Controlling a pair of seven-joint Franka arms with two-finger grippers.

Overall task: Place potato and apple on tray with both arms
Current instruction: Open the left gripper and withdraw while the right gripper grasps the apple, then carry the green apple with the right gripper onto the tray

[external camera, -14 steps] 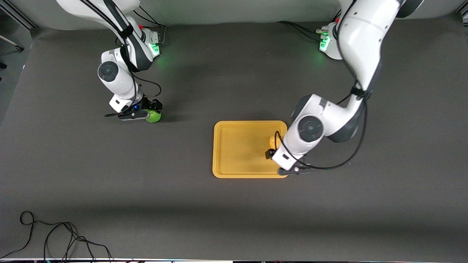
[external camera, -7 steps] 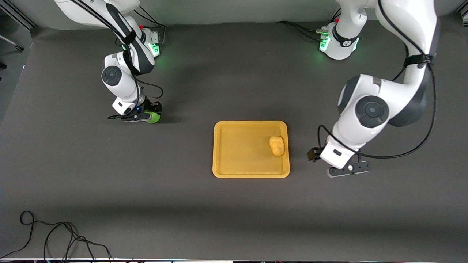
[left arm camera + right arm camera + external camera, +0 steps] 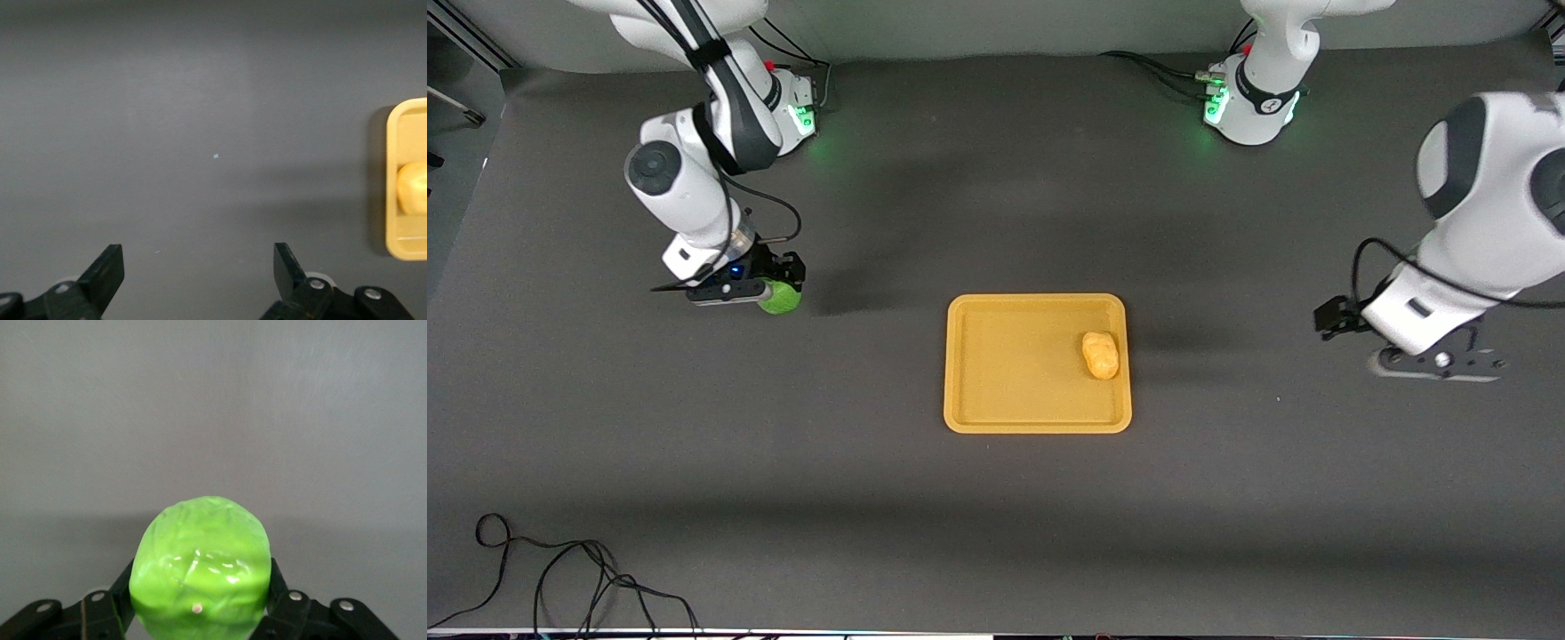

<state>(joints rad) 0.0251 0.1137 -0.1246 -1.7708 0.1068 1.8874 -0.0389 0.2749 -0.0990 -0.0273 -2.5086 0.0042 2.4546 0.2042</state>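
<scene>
The yellow-orange tray (image 3: 996, 391) lies in the middle of the table. The potato (image 3: 1101, 355) rests in it, by the rim toward the left arm's end; it also shows in the left wrist view (image 3: 413, 188) with the tray's rim (image 3: 393, 180). My left gripper (image 3: 199, 267) is open and empty, up over bare table toward the left arm's end (image 3: 1347, 318). My right gripper (image 3: 200, 587) is shut on the green apple (image 3: 200, 570) and holds it above the table toward the right arm's end, where the apple (image 3: 781, 298) shows in the front view.
A black cable (image 3: 560, 578) lies coiled on the table near the front camera at the right arm's end. The arm bases (image 3: 1249, 98) glow green along the table's edge by the robots.
My left arm has let the potato go on the tray and swung up and away toward its end of the table. My right gripper has lifted the apple off the table.
</scene>
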